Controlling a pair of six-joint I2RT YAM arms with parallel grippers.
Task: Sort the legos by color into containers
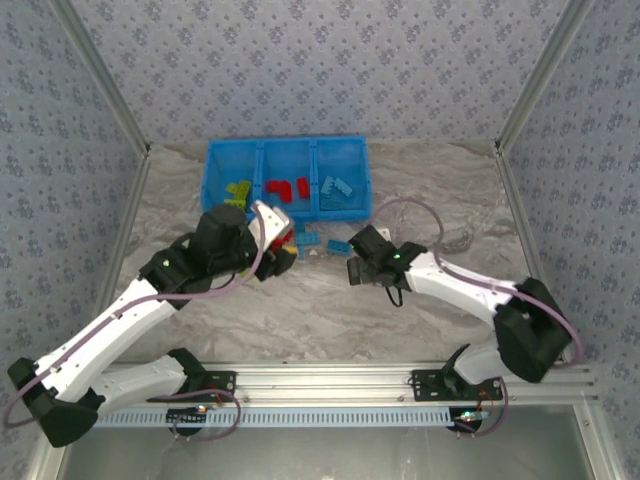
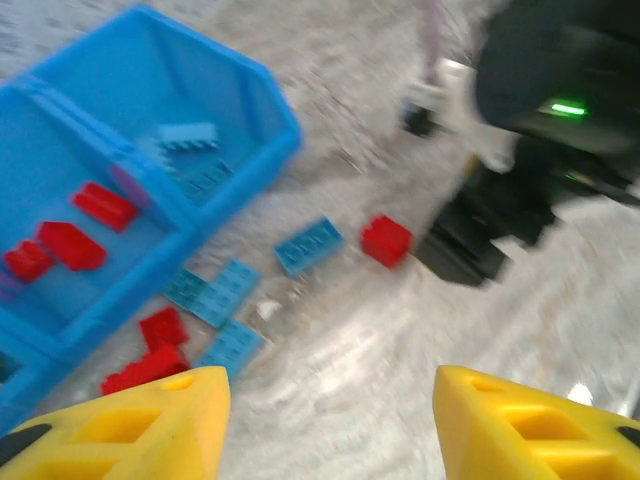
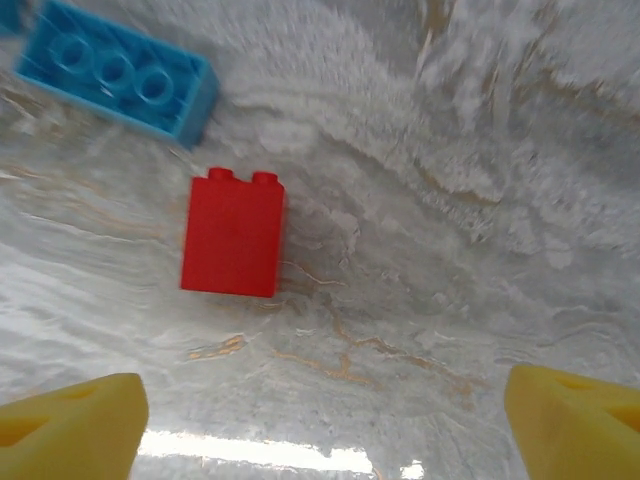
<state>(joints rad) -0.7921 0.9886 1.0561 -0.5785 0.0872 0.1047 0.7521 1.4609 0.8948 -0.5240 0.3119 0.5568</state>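
Before the spread right hand lies a red lego.

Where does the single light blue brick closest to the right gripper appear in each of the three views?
Top external: the light blue brick lies just left of the right gripper.
Left wrist: near the middle of the frame, left of a red brick.
Right wrist: in the upper left corner, above the red brick.
Shared landmark: the red brick beside it, clear in both wrist views.
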